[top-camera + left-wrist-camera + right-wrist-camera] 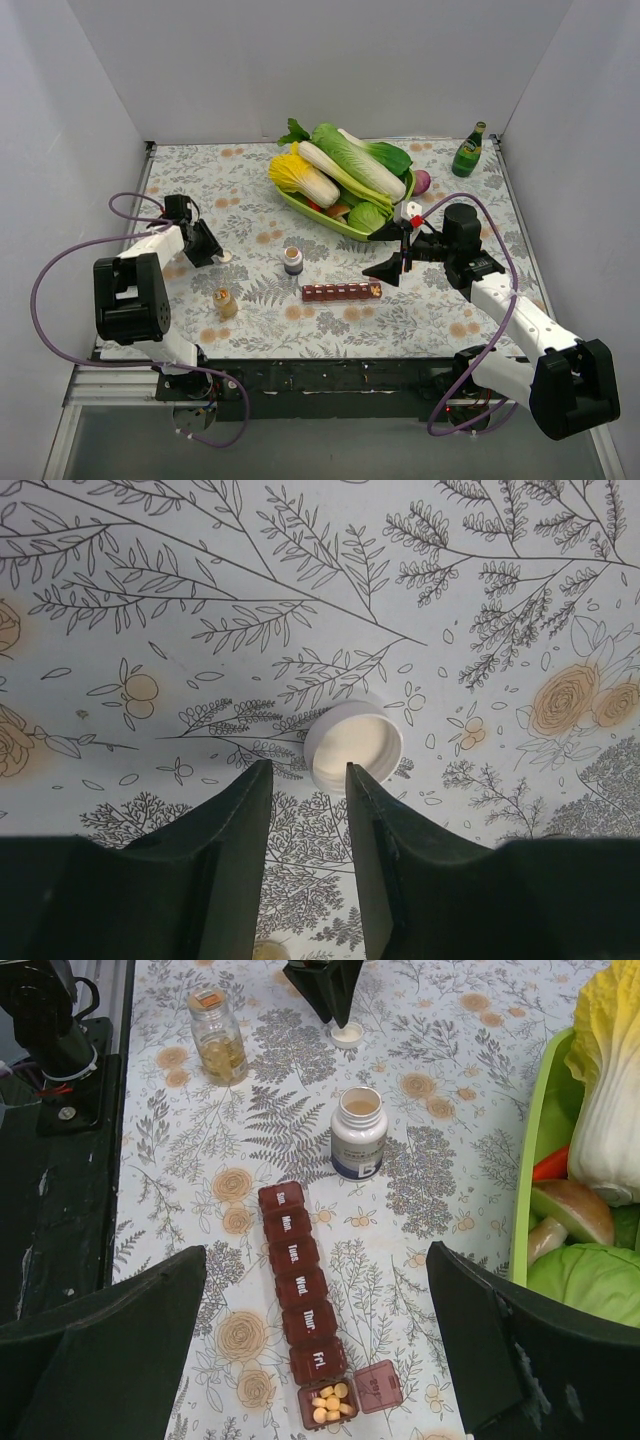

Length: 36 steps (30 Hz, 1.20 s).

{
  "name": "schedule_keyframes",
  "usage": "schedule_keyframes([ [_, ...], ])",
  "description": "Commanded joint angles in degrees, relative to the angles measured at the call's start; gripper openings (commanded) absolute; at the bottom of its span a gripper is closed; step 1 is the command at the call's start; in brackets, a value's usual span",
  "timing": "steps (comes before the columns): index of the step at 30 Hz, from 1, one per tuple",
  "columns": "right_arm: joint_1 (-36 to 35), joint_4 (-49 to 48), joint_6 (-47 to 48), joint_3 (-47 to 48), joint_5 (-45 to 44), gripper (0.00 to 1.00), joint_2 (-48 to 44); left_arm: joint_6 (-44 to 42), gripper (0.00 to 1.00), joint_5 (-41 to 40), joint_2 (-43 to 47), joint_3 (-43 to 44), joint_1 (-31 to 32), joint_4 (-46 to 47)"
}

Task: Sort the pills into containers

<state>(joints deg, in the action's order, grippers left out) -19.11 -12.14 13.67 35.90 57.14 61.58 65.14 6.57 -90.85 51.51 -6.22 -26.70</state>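
The containers are one dark red pill organiser (342, 291) (303, 1285) lying mid-table, its day lids shut except the end one, which is flipped open. Several orange-yellow pills (332, 1402) lie in that open compartment. My right gripper (393, 255) (316, 1252) hovers above the organiser's right end, jaws wide open and holding nothing. My left gripper (212, 252) (307, 765) is low over the table at the left. Its jaws stand narrowly apart with only tablecloth between them. A white cap (352, 743) (224, 256) lies just past its fingertips, partly behind the right one.
An uncapped white-labelled bottle (292, 260) (358, 1132) stands behind the organiser. A small glass jar (226, 302) (217, 1048) stands near the left arm. A green tray (300, 205) of vegetables lies at the back, with a green bottle (468, 150) in the far right corner.
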Motion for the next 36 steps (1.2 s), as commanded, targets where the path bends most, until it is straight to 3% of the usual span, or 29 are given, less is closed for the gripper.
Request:
schedule_keyframes([
  [1, 0.3, -2.0, -0.3, -0.3, 0.9, 0.98, -0.9, -1.8, 0.34, -0.3, -1.3, 2.5, -0.2, 0.9],
  [6, 0.4, -2.0, -0.4, -0.3, 0.9, 0.98, -1.0, -2.2, 0.29, -1.0, -4.7, 4.2, -0.1, 0.1],
  [15, 0.5, -2.0, -0.4, -0.4, 1.0, 0.98, -1.0, -3.4, 0.0, -2.4, -6.6, 5.4, 1.4, -0.5],
  [22, 0.4, -0.5, 1.3, 0.2, 2.9, 0.98, -1.0, -2.1, 0.0, 3.3, 2.4, 5.8, 1.4, -0.2],
  [25, 0.4, 1.3, 2.8, 1.1, 5.5, 0.98, -0.7, -0.2, 0.0, 11.4, 7.5, 4.5, 1.4, 0.4],
  [28, -0.4, 3.3, 4.0, 2.9, 8.5, 0.98, 0.2, 2.9, 0.0, 23.6, 15.0, 1.1, 1.4, 3.3],
  [29, -1.4, 4.8, 5.6, 5.4, 9.1, 0.98, 1.4, 4.4, 0.0, 31.0, 18.0, -0.1, 1.6, 5.0],
  [33, -3.8, 17.7, 10.2, 14.4, 12.9, 0.98, 6.3, 13.1, 0.0, 42.0, 25.3, -4.8, 5.4, 18.1],
  [34, -4.2, 17.3, 9.3, 15.6, 13.8, 0.98, 6.9, 16.1, 0.0, 42.5, 26.6, -6.7, 11.1, 21.7],
  [36, -5.4, 13.2, -0.4, 16.9, 14.4, 0.97, 7.9, 24.5, 0.0, 41.8, 29.4, -8.5, 15.7, 33.4],
])
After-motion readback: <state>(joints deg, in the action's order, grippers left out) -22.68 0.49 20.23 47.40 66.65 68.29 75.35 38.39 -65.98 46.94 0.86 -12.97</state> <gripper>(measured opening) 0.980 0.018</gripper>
